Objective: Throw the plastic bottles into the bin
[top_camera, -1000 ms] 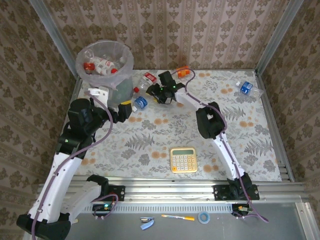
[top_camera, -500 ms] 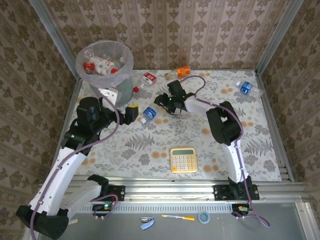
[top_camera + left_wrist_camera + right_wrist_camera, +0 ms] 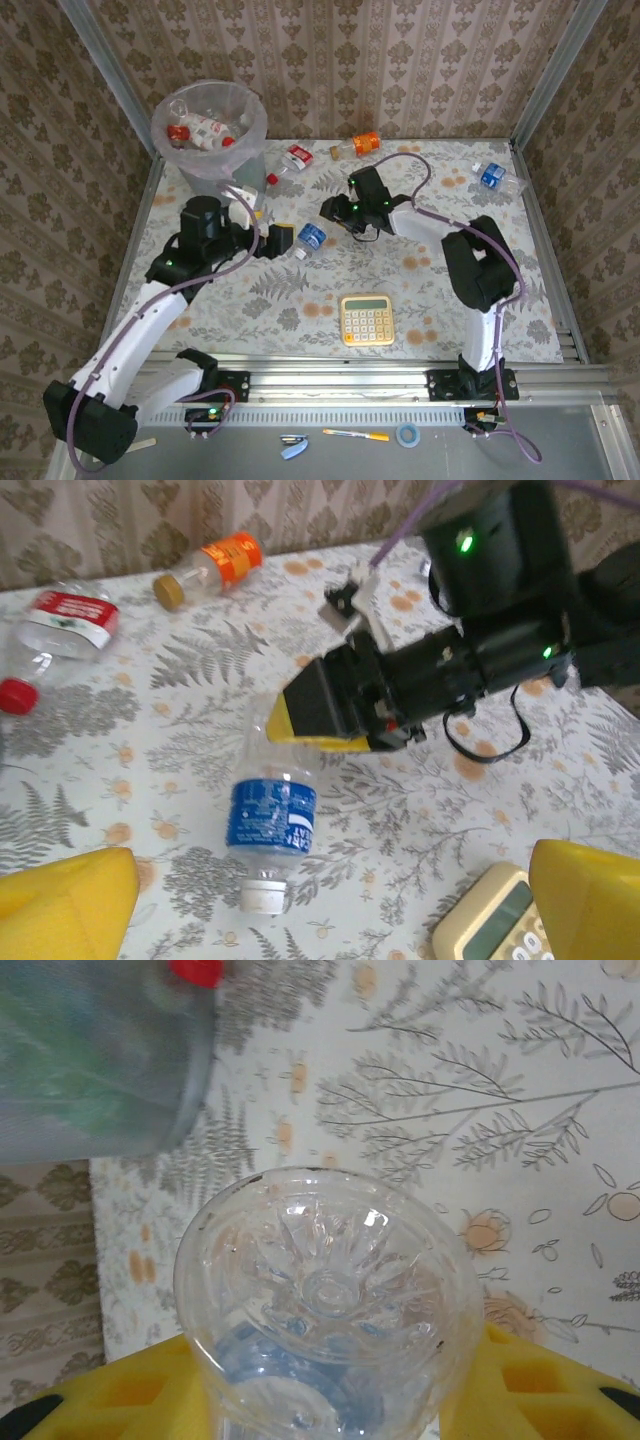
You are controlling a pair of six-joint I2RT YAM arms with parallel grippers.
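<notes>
Bottle (image 3: 272,815) with blue label, print unreadable, is sitting clenched in my right claw (image 3: 322,718); my left claw (image 3: 280,240) is hovering released just beside it.

Left end effector (image 3: 328,905) agape, right (image 3: 320,1400) clasping bottle (image 3: 320,1290)

Right claw (image 3: 303,723) clamps the base of a blue-labelled bottle (image 3: 270,817).
</notes>
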